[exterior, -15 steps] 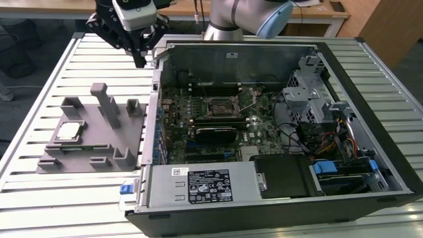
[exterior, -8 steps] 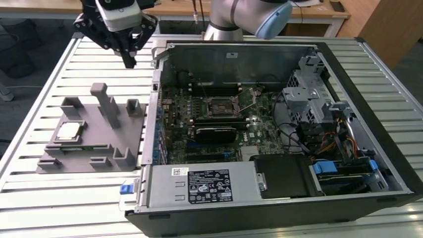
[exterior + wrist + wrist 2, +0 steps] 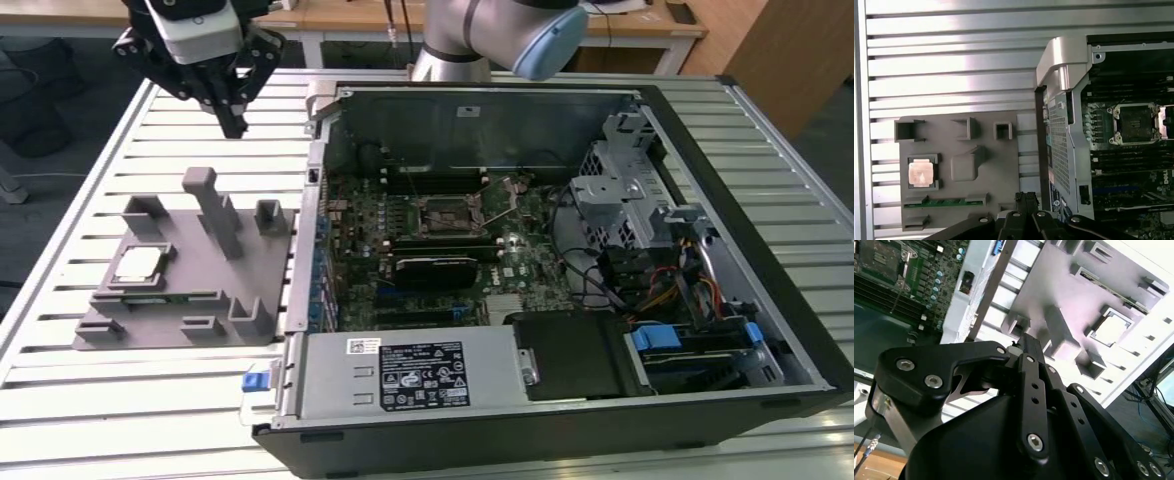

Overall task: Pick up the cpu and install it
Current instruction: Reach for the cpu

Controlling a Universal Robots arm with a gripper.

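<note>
Exterior view: your gripper [image 3: 236, 124], closed and empty, hangs at one o'clock of the cpu [image 3: 139, 263], likely light, fragile; grip opposite edges.

no legible text or numbers anywhere

On the exterior view's left of the case [image 3: 507, 115], the tray [image 3: 200, 290] holds the cpu [image 3: 138, 264].
</note>
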